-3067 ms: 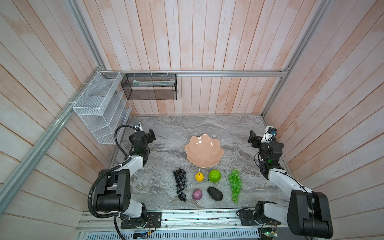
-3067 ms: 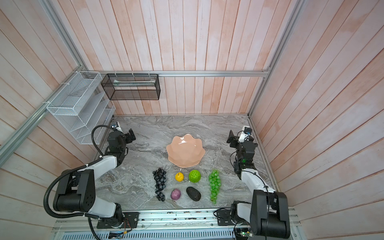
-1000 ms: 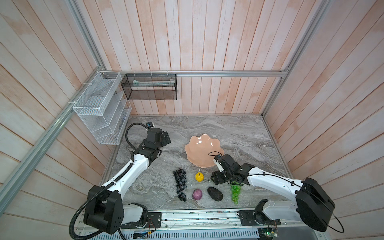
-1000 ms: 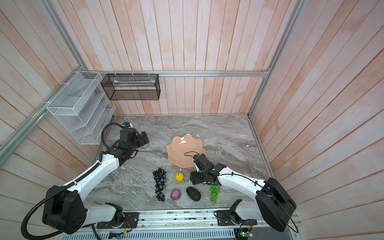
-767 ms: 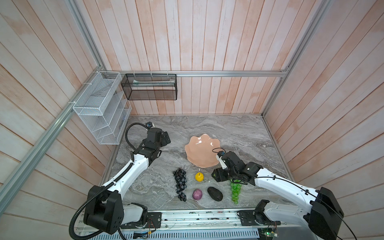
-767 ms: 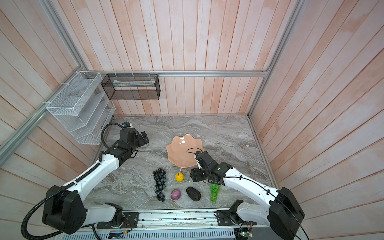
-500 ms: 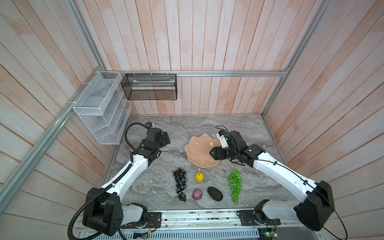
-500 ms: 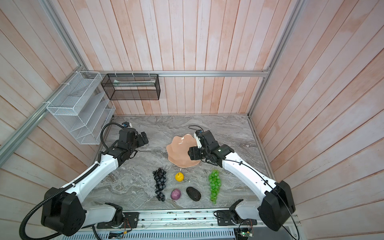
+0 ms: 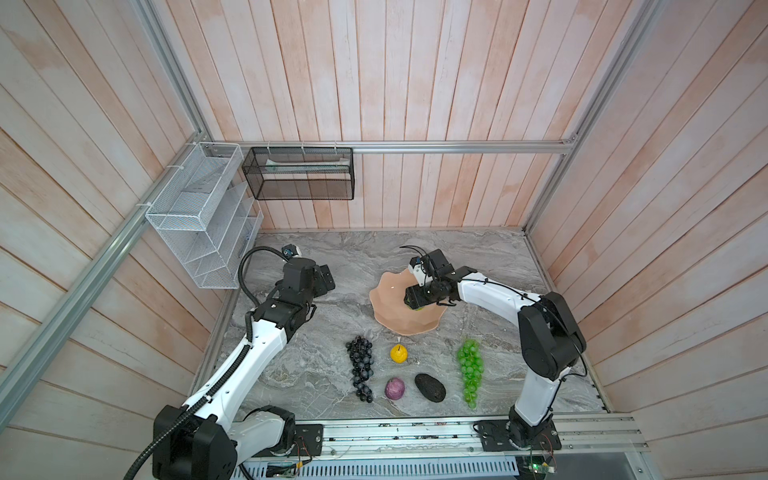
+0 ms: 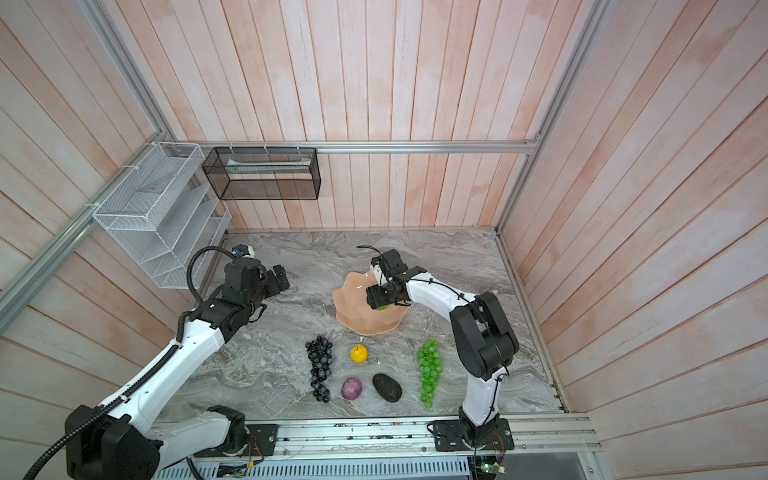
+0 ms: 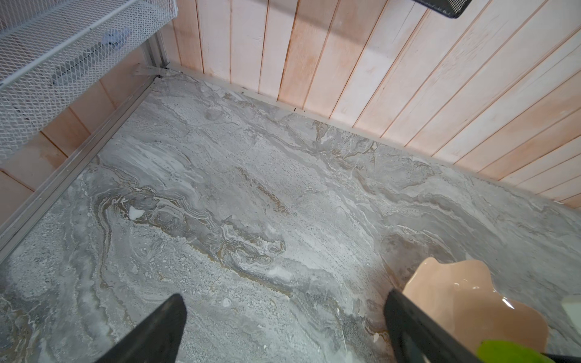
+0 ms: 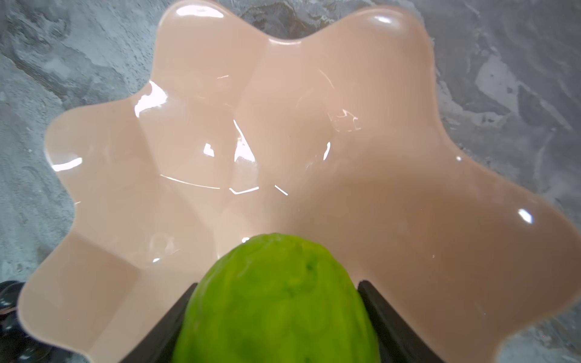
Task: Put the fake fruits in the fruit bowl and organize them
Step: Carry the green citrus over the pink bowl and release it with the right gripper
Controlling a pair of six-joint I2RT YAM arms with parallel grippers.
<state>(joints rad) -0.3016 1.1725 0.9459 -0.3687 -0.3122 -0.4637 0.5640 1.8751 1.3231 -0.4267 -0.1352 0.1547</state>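
Note:
My right gripper is shut on the bumpy bright-green ball and holds it just above the inside of the peach-pink fruit bowl. In both top views that gripper hangs over the bowl's right half. In front of the bowl, on the marble, lie the dark grape bunch, yellow fruit, purple fruit, avocado and green grape bunch. My left gripper is open and empty, left of the bowl.
A white mesh rack hangs on the left wall and a black mesh basket on the back wall. Wooden walls close in three sides. An aluminium rail runs along the front edge.
My right gripper lifted the green ball out of the fruit row and carried it back over the bowl. The left arm has moved sideways and slightly up.

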